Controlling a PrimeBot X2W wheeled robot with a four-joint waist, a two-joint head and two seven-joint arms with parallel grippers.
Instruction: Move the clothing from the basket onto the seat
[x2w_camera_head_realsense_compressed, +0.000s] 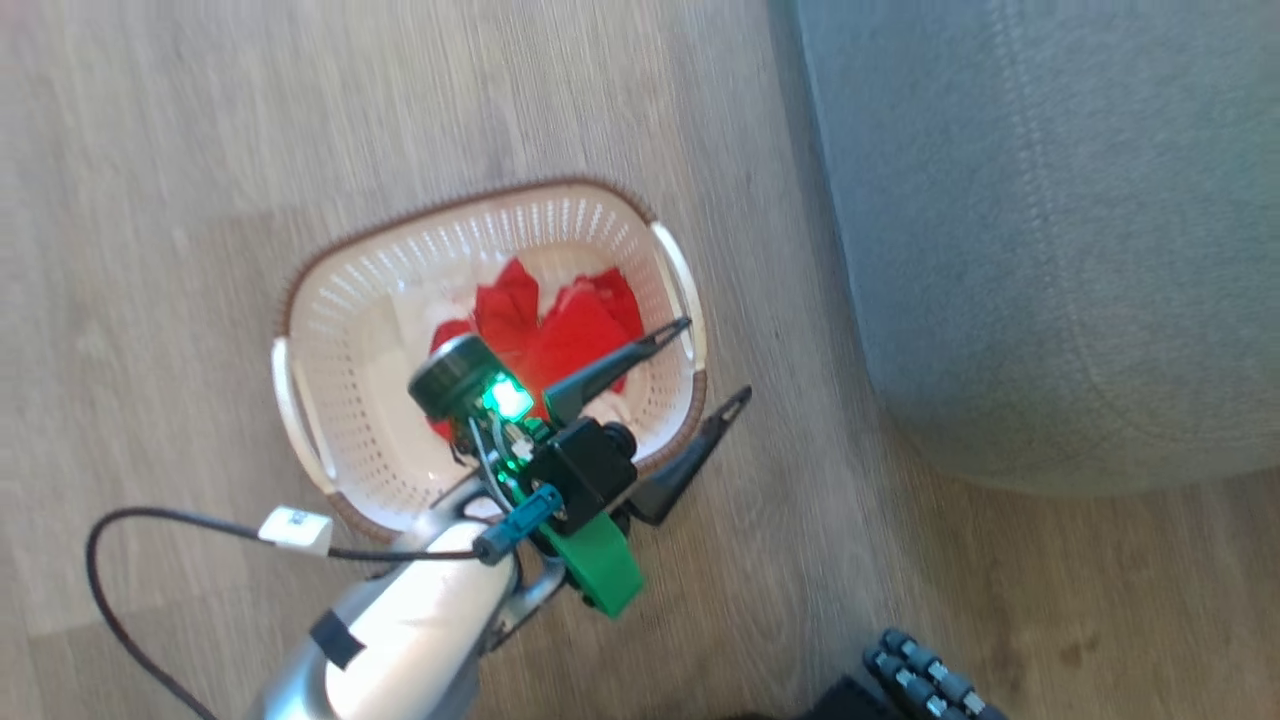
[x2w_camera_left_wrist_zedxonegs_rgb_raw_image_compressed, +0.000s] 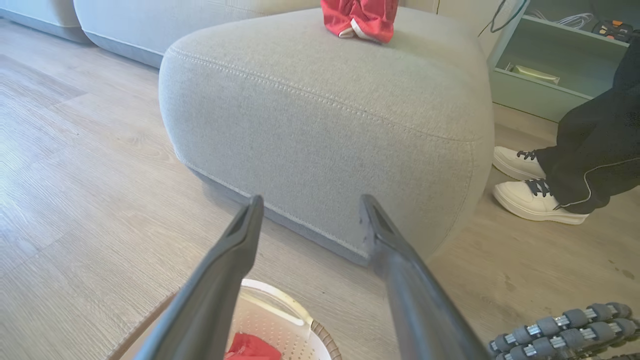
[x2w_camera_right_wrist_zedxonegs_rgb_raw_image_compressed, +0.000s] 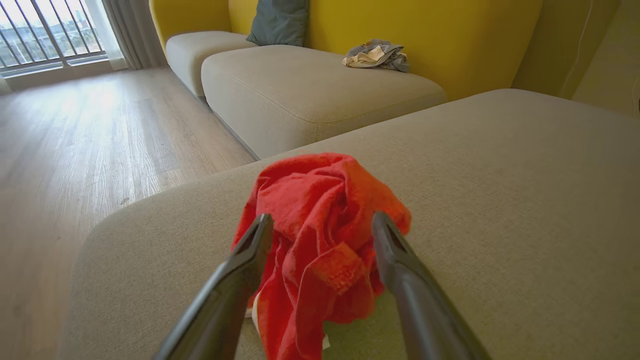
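The cream basket (x2w_camera_head_realsense_compressed: 345, 340) stands on the wooden floor with red clothing (x2w_camera_head_realsense_compressed: 565, 330) crumpled inside. My left gripper (x2w_camera_head_realsense_compressed: 715, 360) hovers open over the basket's right rim, one finger above the inside and one outside. In the left wrist view this gripper (x2w_camera_left_wrist_zedxonegs_rgb_raw_image_compressed: 311, 200) points at the side of the grey seat (x2w_camera_left_wrist_zedxonegs_rgb_raw_image_compressed: 320, 120), and the basket's edge (x2w_camera_left_wrist_zedxonegs_rgb_raw_image_compressed: 280, 320) lies below. Another red garment (x2w_camera_left_wrist_zedxonegs_rgb_raw_image_compressed: 360, 17) lies on top of the seat. My right gripper (x2w_camera_right_wrist_zedxonegs_rgb_raw_image_compressed: 322, 219) stands open over the seat (x2w_camera_right_wrist_zedxonegs_rgb_raw_image_compressed: 500, 200), its fingers on either side of that heaped red garment (x2w_camera_right_wrist_zedxonegs_rgb_raw_image_compressed: 320, 225).
A person's white shoes (x2w_camera_left_wrist_zedxonegs_rgb_raw_image_compressed: 535, 200) and dark trouser leg stand right of the seat, with a teal shelf (x2w_camera_left_wrist_zedxonegs_rgb_raw_image_compressed: 545, 75) behind. My base's roller wheel (x2w_camera_head_realsense_compressed: 925, 680) is at the lower right. A further sofa cushion (x2w_camera_right_wrist_zedxonegs_rgb_raw_image_compressed: 310, 85) carries a grey cloth (x2w_camera_right_wrist_zedxonegs_rgb_raw_image_compressed: 375, 54).
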